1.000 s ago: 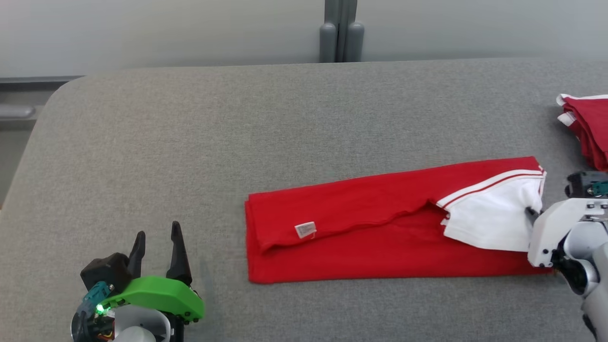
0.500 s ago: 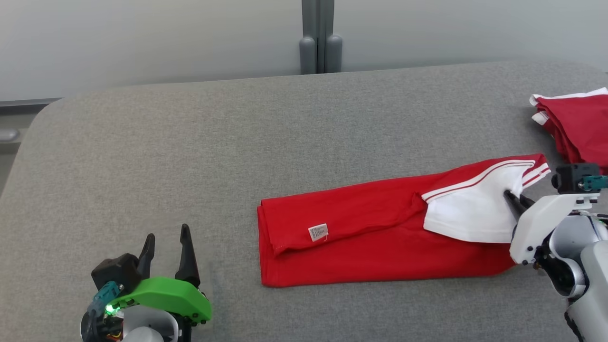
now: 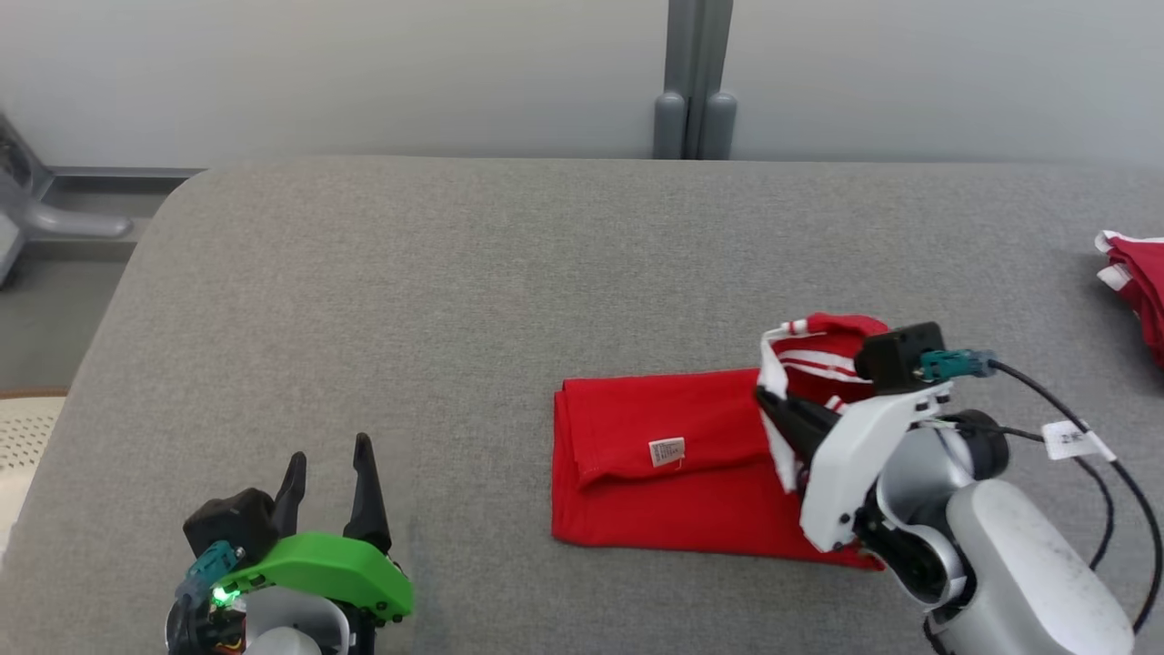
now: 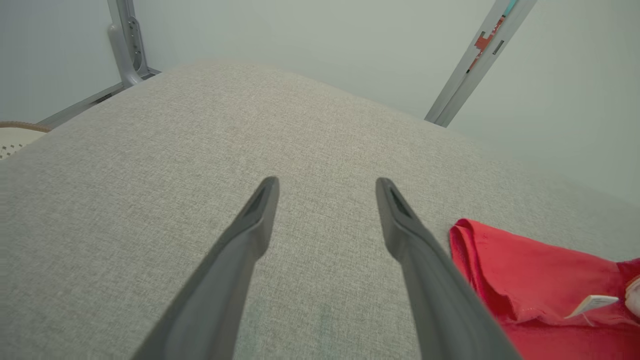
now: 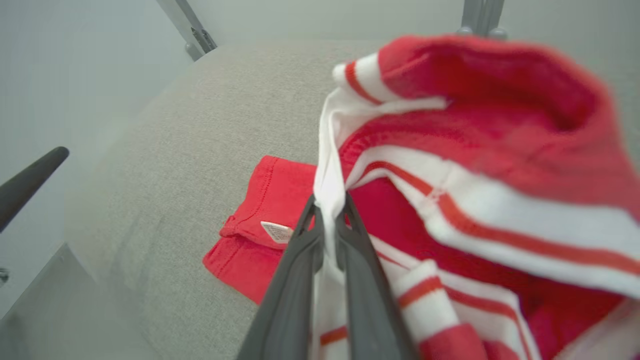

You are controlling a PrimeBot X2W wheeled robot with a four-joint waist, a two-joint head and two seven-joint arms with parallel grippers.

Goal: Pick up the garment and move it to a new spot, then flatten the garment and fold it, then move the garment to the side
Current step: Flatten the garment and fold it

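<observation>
Grey cloth tabletop: bearing the red T-shirt right of centre.
Red T-shirt: lying already narrowed lengthwise; the cross-fold seems to be under way, with the move aside remaining.
Right gripper: pinching the white sleeve edge, lifting that end toward the hem label.
Left gripper: idling spread-fingered, empty, well apart.

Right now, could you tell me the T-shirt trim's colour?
The trim is red-and-white striped, clearest in right wrist view.

Garment on table, centre-right; right hand at its right end; bundle far right; left hand near-left.
</observation>
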